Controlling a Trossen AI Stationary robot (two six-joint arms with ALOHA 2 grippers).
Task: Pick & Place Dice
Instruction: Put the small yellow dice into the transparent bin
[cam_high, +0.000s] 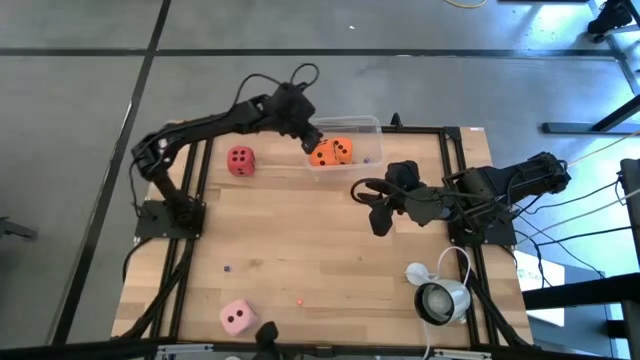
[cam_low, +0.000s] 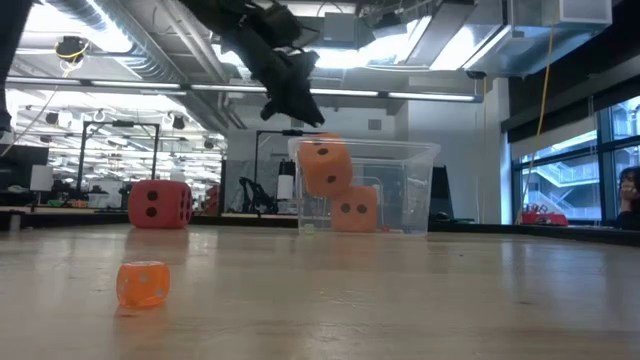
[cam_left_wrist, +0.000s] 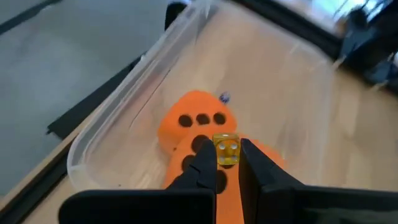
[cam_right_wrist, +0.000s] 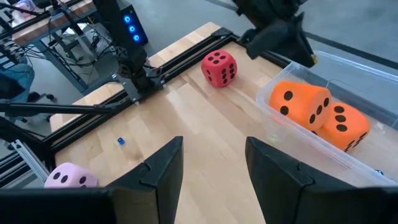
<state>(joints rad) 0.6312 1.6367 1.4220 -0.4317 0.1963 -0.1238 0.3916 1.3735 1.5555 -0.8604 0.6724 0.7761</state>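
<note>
A clear plastic container (cam_high: 362, 128) stands at the table's far middle with two orange dice (cam_high: 331, 152) inside; in the low view one orange die (cam_low: 325, 165) sits tilted and higher than the other (cam_low: 353, 208). My left gripper (cam_left_wrist: 225, 152) hovers over them, shut on a tiny yellow see-through die (cam_left_wrist: 226, 149). A red die (cam_high: 240, 160) rests on the wood left of the container. A pale pink die (cam_high: 237, 317) lies near the front edge. My right gripper (cam_right_wrist: 214, 165) hangs open right of centre, with nothing between its fingers. My left gripper pinches the tiny yellow die's two opposite sides (cam_left_wrist: 219, 151) between its two fingertips (cam_left_wrist: 205, 155), only at their free ends. The fingers slant down from the table's left. The die is lifted clear, above the orange dice in the container.
A small orange see-through die (cam_low: 143, 283) lies on the wood toward the near edge, and a tiny blue bit (cam_right_wrist: 120, 142) farther left. A white round device with a cable (cam_high: 441, 298) sits at the near right. Black frame rails (cam_high: 190, 230) run along the table's sides.
</note>
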